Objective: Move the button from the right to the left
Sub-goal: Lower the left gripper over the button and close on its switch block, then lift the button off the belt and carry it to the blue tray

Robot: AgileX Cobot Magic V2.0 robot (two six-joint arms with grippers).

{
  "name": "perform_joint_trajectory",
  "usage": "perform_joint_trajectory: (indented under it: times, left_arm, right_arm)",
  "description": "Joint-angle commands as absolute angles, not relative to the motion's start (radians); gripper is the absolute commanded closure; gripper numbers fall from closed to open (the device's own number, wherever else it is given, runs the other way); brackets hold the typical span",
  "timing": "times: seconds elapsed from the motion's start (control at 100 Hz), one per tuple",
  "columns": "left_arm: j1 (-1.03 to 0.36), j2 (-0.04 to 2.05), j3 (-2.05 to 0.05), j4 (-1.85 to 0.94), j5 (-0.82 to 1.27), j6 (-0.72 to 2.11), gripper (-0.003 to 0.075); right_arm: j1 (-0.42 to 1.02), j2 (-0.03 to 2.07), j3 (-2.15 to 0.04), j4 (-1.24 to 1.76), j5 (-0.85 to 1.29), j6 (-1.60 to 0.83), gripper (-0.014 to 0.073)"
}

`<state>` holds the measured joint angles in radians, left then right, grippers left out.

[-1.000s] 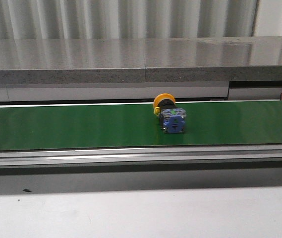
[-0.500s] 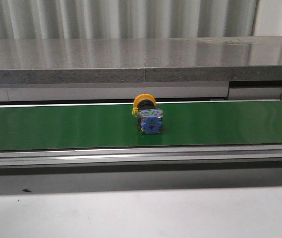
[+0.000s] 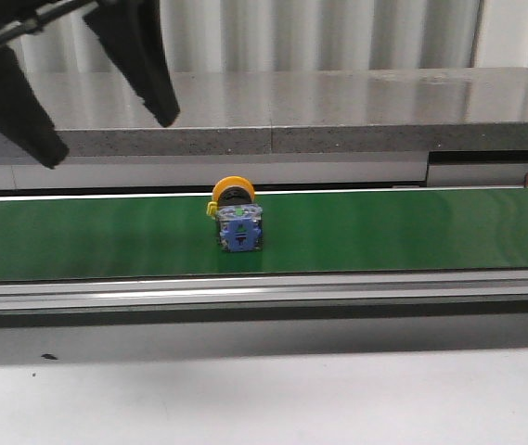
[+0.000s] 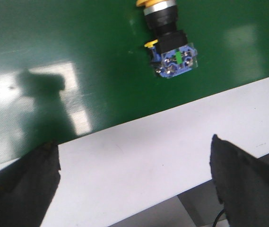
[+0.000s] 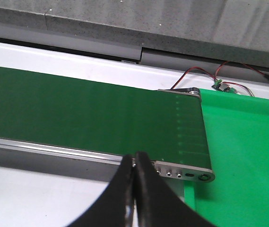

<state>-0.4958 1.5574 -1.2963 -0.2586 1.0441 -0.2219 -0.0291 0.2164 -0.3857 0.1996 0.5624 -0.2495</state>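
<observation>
The button (image 3: 237,221) lies on its side on the green belt (image 3: 78,236), yellow cap toward the far edge, blue block toward me. It also shows in the left wrist view (image 4: 170,49). My left gripper (image 3: 96,97) hangs open high above the belt, left of the button, its two black fingers (image 3: 143,56) wide apart; in its wrist view (image 4: 134,156) nothing lies between the fingers. My right gripper (image 5: 134,160) is shut and empty, over the near rail at the belt's right end, out of the front view.
A grey stone ledge (image 3: 338,107) runs behind the belt. A metal rail (image 3: 264,295) and white table (image 3: 264,399) lie in front. Bright green sheet (image 5: 247,156) and red wires (image 5: 205,75) lie past the belt's right end.
The button has moved left along the belt. My left gripper has come into the front view at the upper left.
</observation>
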Motion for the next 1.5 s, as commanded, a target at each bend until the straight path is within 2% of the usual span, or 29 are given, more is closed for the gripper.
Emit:
perform_joint_trajectory:
  times: [0.0, 0.34, 1.01, 1.11, 1.23, 1.33, 1.4, 1.49]
  left_arm:
    - [-0.519, 1.573, -1.367, -0.273, 1.030, -0.244, 0.0113]
    - [-0.538, 1.709, -1.439, -0.273, 1.047, -0.265, 0.0113]
    - [-0.536, 1.818, -1.446, -0.118, 0.966, -0.402, 0.0122]
    - [-0.536, 1.818, -1.446, -0.072, 0.973, -0.445, 0.0225]
    - [-0.536, 1.816, -1.446, -0.062, 0.987, -0.447, 0.0494]
    - [-0.536, 1.814, -1.446, -0.059, 1.004, -0.447, 0.0669]
    - [-0.536, 1.801, -1.446, -0.048, 1.015, -0.447, 0.0736]
    - [-0.536, 1.765, -1.446, -0.017, 1.024, -0.447, 0.0741]
  right_arm:
    - [-0.025, 0.226, -0.409, 0.194, 0.481, -0.256, 0.0662]
    - [-0.025, 0.226, -0.409, 0.194, 0.481, -0.256, 0.0662]
    - [-0.025, 0.226, -0.409, 0.194, 0.481, -0.256, 0.0662]
    - [-0.025, 0.226, -0.409, 0.194, 0.481, -0.256, 0.0662]
    - [-0.025, 0.226, -0.409, 0.194, 0.481, -0.256, 0.0662]
    - [-0.025, 0.226, -0.409, 0.194, 0.481, -0.256, 0.0662]
    - [-0.025, 0.226, -0.409, 0.194, 0.481, -0.256, 0.0662]
    - [-0.025, 0.226, -0.409, 0.194, 0.481, -0.256, 0.0662]
